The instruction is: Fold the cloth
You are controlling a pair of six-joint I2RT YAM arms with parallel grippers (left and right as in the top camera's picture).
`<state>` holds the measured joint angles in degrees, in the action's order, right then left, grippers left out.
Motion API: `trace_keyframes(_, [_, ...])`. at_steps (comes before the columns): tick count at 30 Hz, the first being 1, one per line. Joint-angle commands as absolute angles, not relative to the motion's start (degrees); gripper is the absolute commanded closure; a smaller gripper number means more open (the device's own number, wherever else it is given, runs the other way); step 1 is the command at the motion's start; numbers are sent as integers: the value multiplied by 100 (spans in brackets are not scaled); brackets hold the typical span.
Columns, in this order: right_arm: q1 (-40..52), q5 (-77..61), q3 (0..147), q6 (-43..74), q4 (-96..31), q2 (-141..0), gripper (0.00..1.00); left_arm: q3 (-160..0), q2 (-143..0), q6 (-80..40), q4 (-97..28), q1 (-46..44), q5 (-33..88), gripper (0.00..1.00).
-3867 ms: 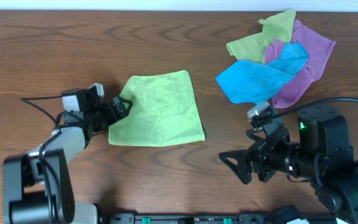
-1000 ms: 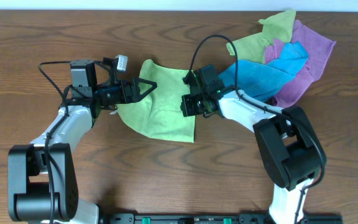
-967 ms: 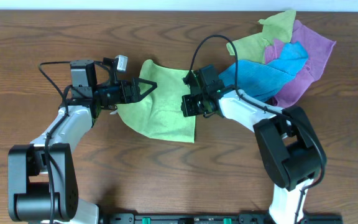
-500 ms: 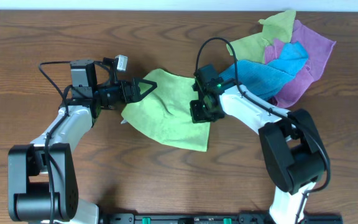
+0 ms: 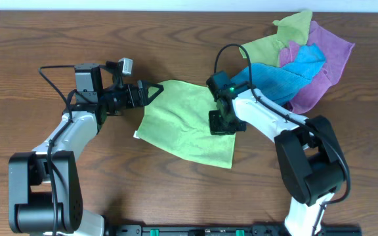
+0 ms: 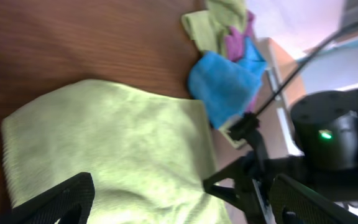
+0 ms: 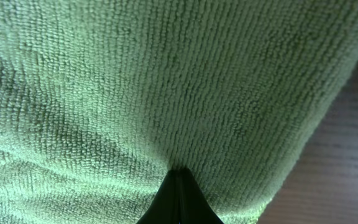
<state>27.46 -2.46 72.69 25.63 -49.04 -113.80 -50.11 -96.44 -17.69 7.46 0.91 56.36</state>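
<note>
We see the cloth (image 5: 182, 128) spread on the table (image 5: 38, 39); right claw (image 5: 221, 122) clamped near its right edge, left claw (image 5: 153, 91) apart at its upper-left corner.

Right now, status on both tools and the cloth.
Left tool open at cloth corner. Right tool shut on its edge. Cloth spread out, unfolded. Other cloths heaped behind right arm.

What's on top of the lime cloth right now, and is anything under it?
Only the right gripper sits on the cloth, at its right edge. The left gripper, open, is at its top-left corner. Bare table shows around it; whatever lies beneath is covered.
</note>
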Motion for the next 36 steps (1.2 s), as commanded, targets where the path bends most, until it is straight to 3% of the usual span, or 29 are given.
trace_keyframes(1, [2718,51,6932,2738,-5124,-11754,99,-5052,-9636,-1673,709,71,4984,5])
trace_keyframes(12, [2724,-202,6973,2648,-5100,-11745,99,-5052,-9679,-1787,556,69,4355,2])
trace_keyframes(36, [2746,-655,6976,2453,-5015,-11660,99,-5092,-10680,-2145,1345,-91,4287,3])
